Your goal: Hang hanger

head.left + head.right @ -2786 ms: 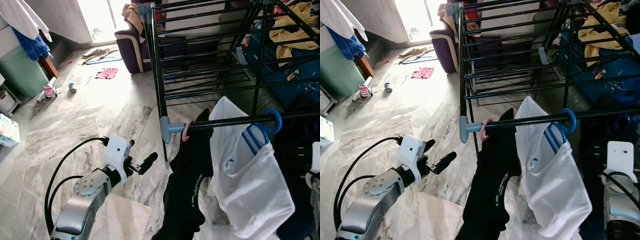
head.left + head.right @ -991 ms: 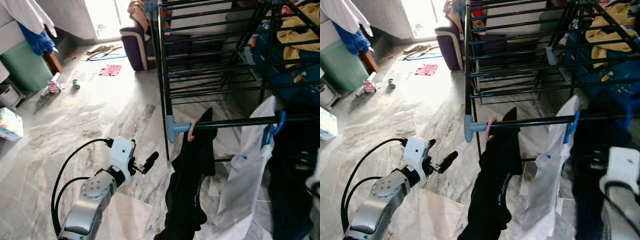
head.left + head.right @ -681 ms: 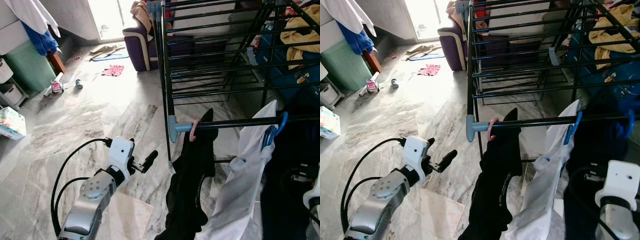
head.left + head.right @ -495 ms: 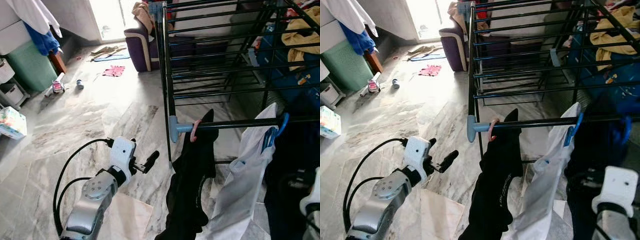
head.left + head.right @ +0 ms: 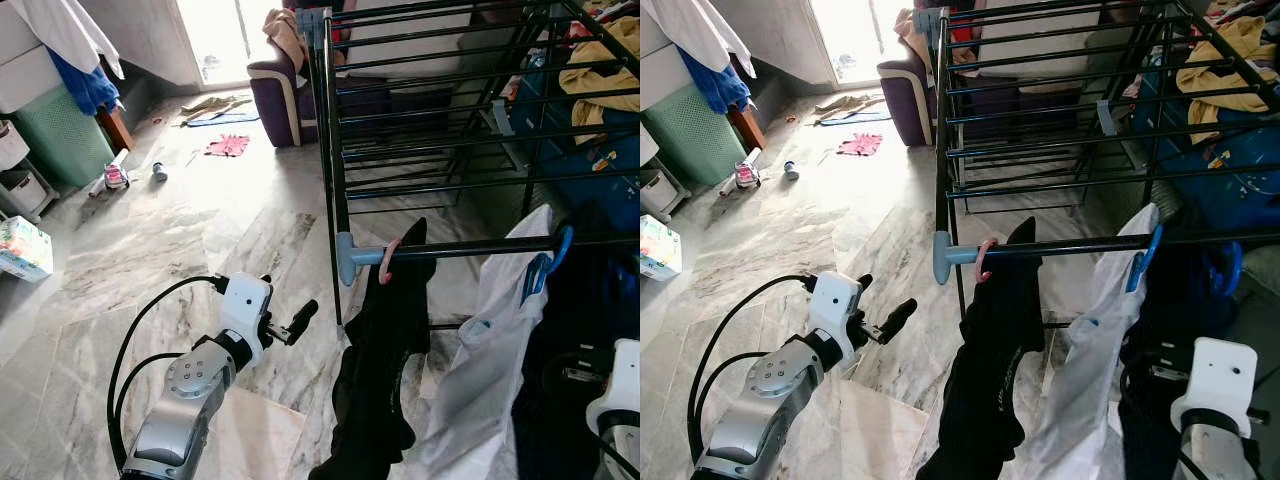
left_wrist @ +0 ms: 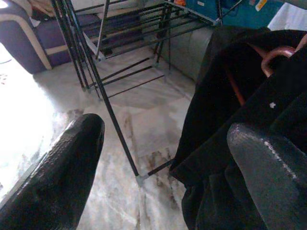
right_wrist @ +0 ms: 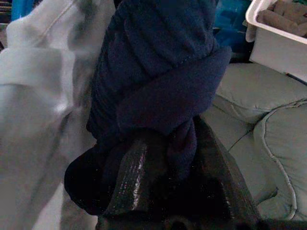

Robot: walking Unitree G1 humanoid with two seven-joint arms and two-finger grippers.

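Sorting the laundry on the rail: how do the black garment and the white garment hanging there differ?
The black garment hangs near the rail's capped end on a pink hanger; the white garment hangs farther along toward the robot's right on a blue hanger. The black one and the white one both look turned nearly edge-on. Both hang from the same black rail.

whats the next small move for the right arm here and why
Probably lift the right end effector toward the rail. It is shut on the dark blue garment, low and beside the white shirt. A blue hook sits near the rail by that garment; whether it has caught is unclear. The left end effector hangs open.
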